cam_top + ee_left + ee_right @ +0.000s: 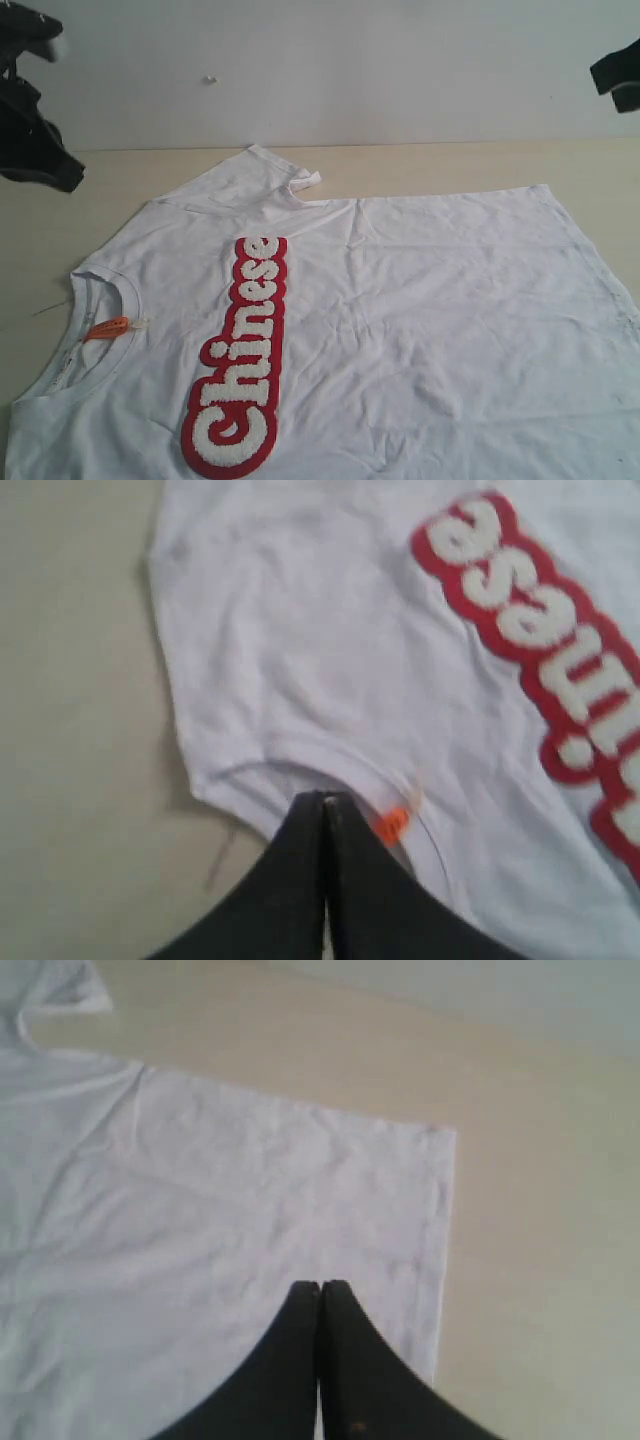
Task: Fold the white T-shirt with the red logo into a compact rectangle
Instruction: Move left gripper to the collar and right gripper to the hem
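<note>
White cotton is covering most of the pale table point(60, 210) in the exterior view. The white T-shirt point(420, 320) is lying there flat and face up, with its collar point(75, 365) toward the left of that view and its hem toward the right.

At the far left of this view, a dark part of the left arm point(30, 140) is hanging high, apart from the cloth. This view is showing its fingertips. The left wrist view is giving them too: the left gripper point(324, 800) is pressed fully together and is grasping nothing. It is hanging over the collar rim, just beside the orange tag point(392, 825). The tips are not touching the cloth.

Moving right, the red logo point(240, 360) is running across the chest. Only the exterior view is showing its whole word, "Chinese"; the left wrist view is cutting off some of its letters. Behind the logo, one sleeve point(240, 185) is lying on the table with its cuff turned up a little.

Further right, the right wrist view is showing plain, lightly wrinkled cloth and the hem point(440, 1230) with its corner. The right gripper point(319, 1288) is also clenched on nothing, over the cloth near the hem. In the exterior view only a dark piece of the right arm point(620, 75) is showing, at the upper right, well apart from the shirt.
</note>
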